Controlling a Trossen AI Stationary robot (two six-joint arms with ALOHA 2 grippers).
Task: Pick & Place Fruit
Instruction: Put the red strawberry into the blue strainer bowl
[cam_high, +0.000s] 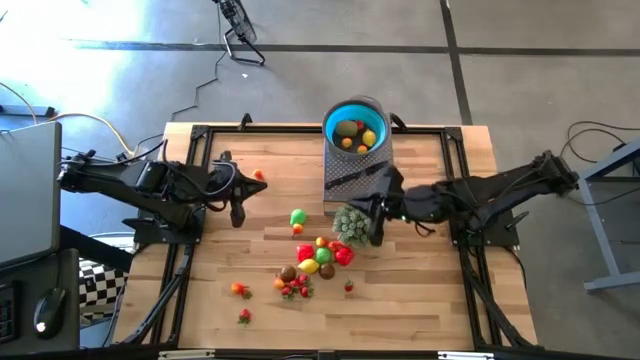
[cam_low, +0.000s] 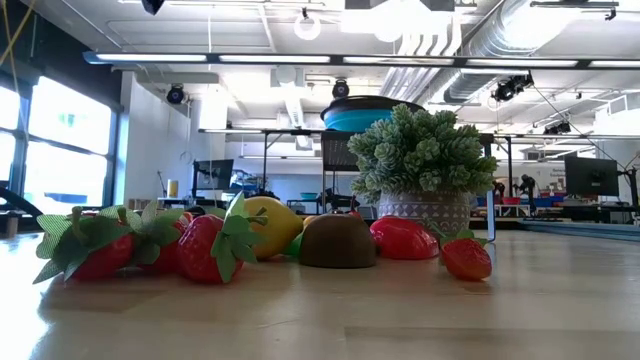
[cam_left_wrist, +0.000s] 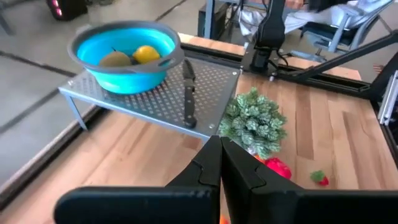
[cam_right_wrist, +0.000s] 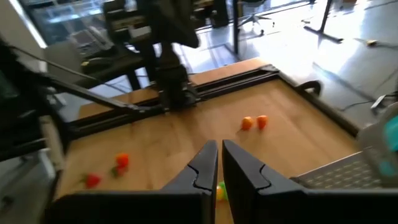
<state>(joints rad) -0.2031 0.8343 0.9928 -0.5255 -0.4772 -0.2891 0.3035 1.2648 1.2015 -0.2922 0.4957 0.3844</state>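
Note:
Several small toy fruits (cam_high: 318, 255) lie in a heap on the wooden table, just in front of the pale green bushy cluster (cam_high: 350, 222). Strays lie apart: a green one (cam_high: 298, 216), an orange one (cam_high: 258, 175), strawberries (cam_high: 240, 290) near the near edge. More fruit (cam_high: 355, 133) sits in the blue bowl (cam_high: 355, 125) on the metal rack (cam_high: 345, 175). My left gripper (cam_high: 237, 212) is shut, left of the heap, near the orange fruit. My right gripper (cam_high: 377, 230) is shut, right beside the bushy cluster. In the low view strawberries (cam_low: 205, 245), a lemon (cam_low: 270, 225) and a brown fruit (cam_low: 338, 240) show.
The perforated rack (cam_left_wrist: 149, 99) stands at the table's far edge and carries the bowl (cam_left_wrist: 124, 53) and a black-handled knife (cam_left_wrist: 188, 93). The bushy cluster (cam_left_wrist: 255, 121) stands between rack and heap. Black frame rails (cam_high: 190, 170) run along the table's sides. Bare wood lies toward the near right.

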